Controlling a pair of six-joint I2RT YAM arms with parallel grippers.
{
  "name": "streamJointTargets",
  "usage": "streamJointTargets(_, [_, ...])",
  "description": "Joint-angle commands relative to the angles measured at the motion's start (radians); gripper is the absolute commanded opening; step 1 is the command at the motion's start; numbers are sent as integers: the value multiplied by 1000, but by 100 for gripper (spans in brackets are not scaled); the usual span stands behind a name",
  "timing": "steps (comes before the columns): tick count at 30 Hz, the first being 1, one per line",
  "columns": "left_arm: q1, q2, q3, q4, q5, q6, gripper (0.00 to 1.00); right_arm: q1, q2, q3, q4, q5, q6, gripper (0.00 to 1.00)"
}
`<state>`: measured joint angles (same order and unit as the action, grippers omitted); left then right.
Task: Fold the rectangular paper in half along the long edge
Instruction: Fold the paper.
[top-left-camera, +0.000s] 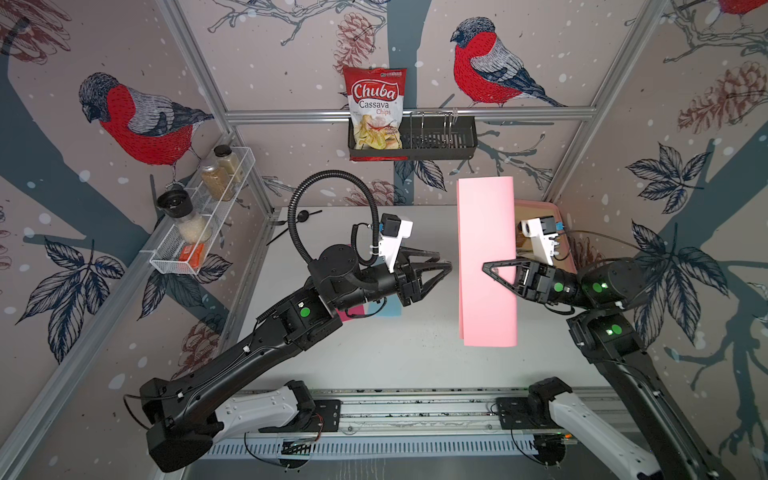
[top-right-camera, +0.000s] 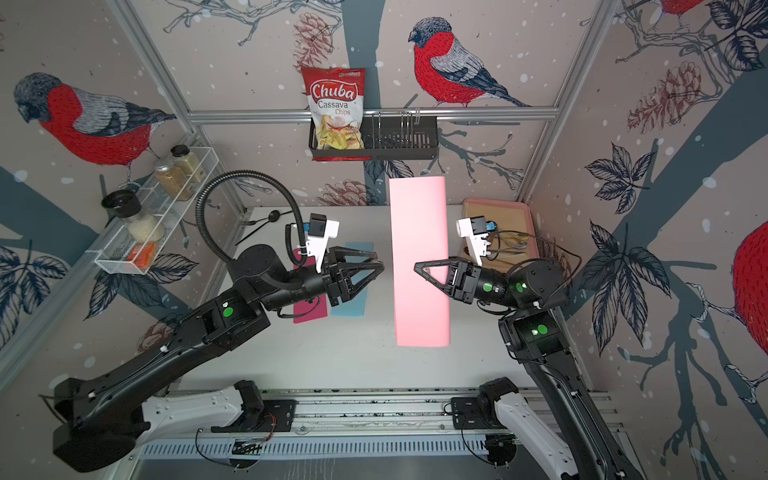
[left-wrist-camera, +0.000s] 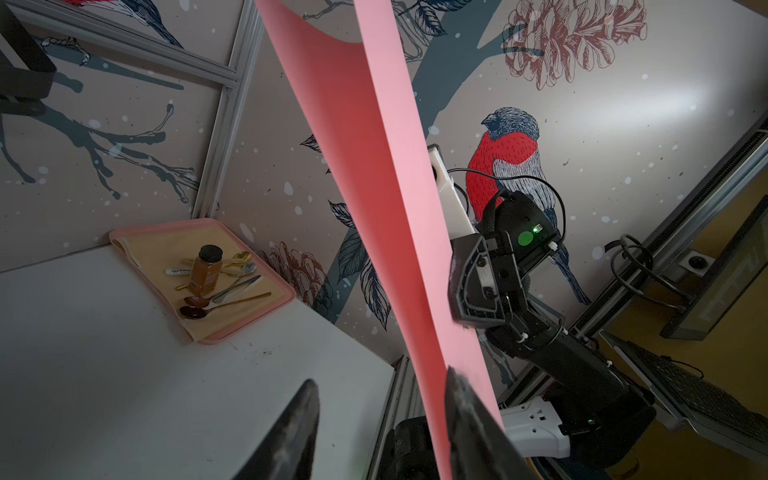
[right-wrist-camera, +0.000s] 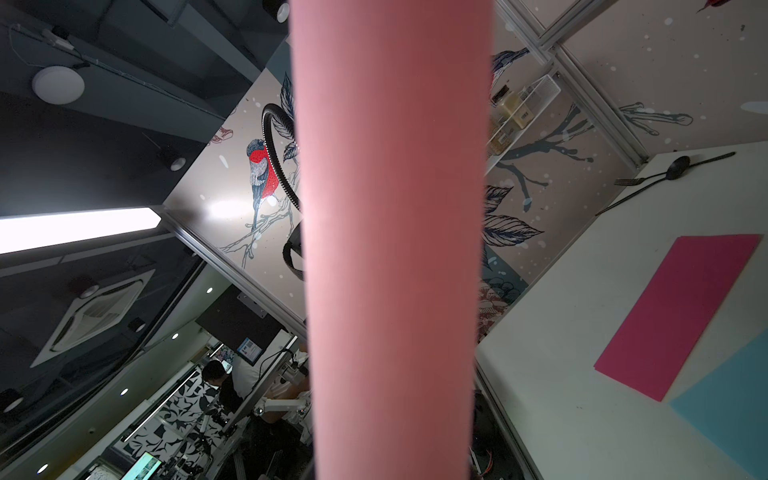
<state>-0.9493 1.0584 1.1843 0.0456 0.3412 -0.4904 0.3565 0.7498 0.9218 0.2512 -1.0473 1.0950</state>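
Observation:
The rectangular paper (top-left-camera: 486, 232) is pink and hangs above the table, long side running front to back. It is bent over on itself, and two layers show in the left wrist view (left-wrist-camera: 395, 166). My right gripper (top-left-camera: 487, 267) reaches across the paper from the right and is shut on it. In the right wrist view the paper (right-wrist-camera: 390, 249) fills the middle and hides the fingers. My left gripper (top-left-camera: 444, 261) stands open just left of the paper, a small gap away. Nothing is between its fingertips (left-wrist-camera: 307, 399).
A magenta sheet (top-right-camera: 309, 309) and a light blue sheet (top-right-camera: 351, 301) lie flat under my left arm. A pink tray (left-wrist-camera: 249, 324) with a bottle and cutlery sits at the back right. A black spoon and fork (top-left-camera: 303, 216) lie at the back left.

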Motion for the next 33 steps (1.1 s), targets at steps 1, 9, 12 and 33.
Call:
streamJointTargets(1, [-2,-6,0,53,42,4,53,1,2,5,23,-16,-13,24])
streamJointTargets(9, [-3,38,1,145,122,-42,54,9,5,-5,0,-6,-31,24])
streamJointTargets(12, [-3,50,6,158,130,-49,54,12,9,-6,5,-4,-31,24])
streamJointTargets(33, [-5,100,9,172,145,-64,47,81,28,-21,31,27,-48,24])
